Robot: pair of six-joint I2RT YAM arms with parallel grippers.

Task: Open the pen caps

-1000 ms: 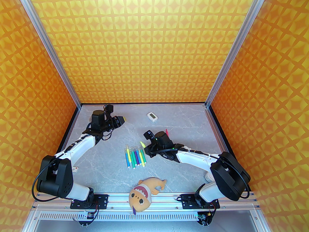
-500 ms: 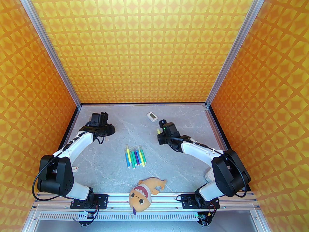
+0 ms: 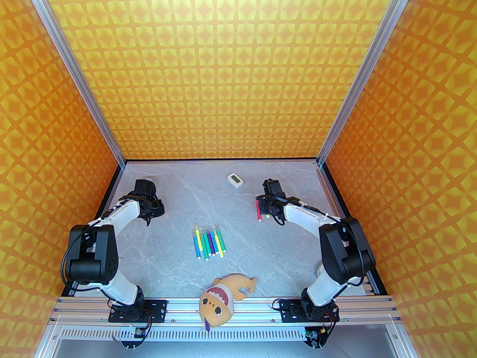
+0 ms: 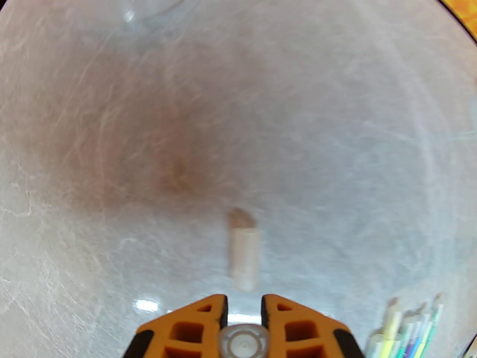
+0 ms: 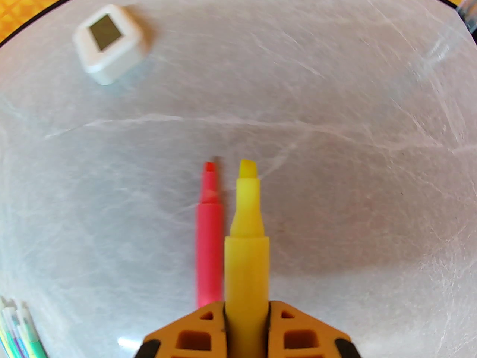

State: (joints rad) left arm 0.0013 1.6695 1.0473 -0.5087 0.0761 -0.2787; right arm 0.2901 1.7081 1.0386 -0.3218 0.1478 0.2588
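Pen cap (image 4: 242, 343) sits pinched in left gripper (image 4: 243, 302), yellow pen (image 5: 246, 244) in right gripper (image 5: 246, 306), per wrist views.

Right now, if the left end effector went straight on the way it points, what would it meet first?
Most likely the small pale translucent pen cap lying on the grey marble table just ahead of the left end effector; its height above it is unclear.

Your top camera looks down from behind; both wrist cameras hug the worktop (image 3: 167, 263), all three catching the pen row (image 3: 208, 242).
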